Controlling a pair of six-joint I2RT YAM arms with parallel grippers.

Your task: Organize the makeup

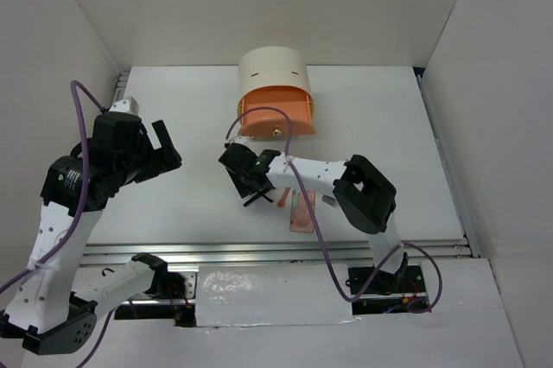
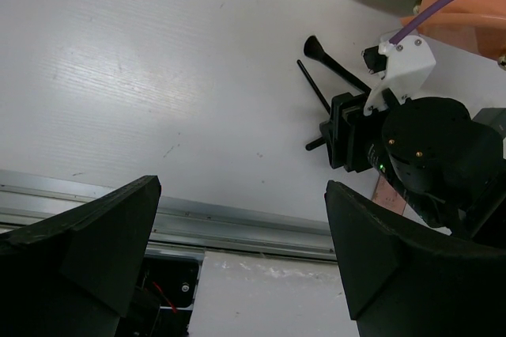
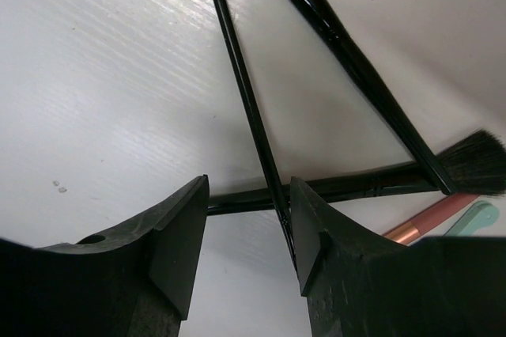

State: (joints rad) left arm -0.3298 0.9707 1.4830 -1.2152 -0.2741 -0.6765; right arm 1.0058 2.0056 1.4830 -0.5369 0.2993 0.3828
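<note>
Three black brushes lie crossed on the white table: a thin one (image 3: 241,84), a thick one (image 3: 360,76) and one lying crosswise (image 3: 371,183) with its bristles to the right. An orange-pink stick (image 3: 427,220) and a pale teal stick (image 3: 474,217) lie beside them. My right gripper (image 3: 249,234) is open and low over the brushes; the thin brush runs along its right finger (image 3: 316,226). In the top view it (image 1: 246,180) is above the brushes (image 1: 259,199), left of the pink palette (image 1: 301,212). My left gripper (image 1: 160,148) is open, empty and raised at the left. The dark grey case is just right of the palette.
The cream drum box (image 1: 275,74) with its orange drawer (image 1: 276,117) stands behind the brushes. The left wrist view shows the right gripper (image 2: 348,131), three brushes (image 2: 332,64) and the metal rail (image 2: 237,218) at the table's near edge. White walls enclose the table.
</note>
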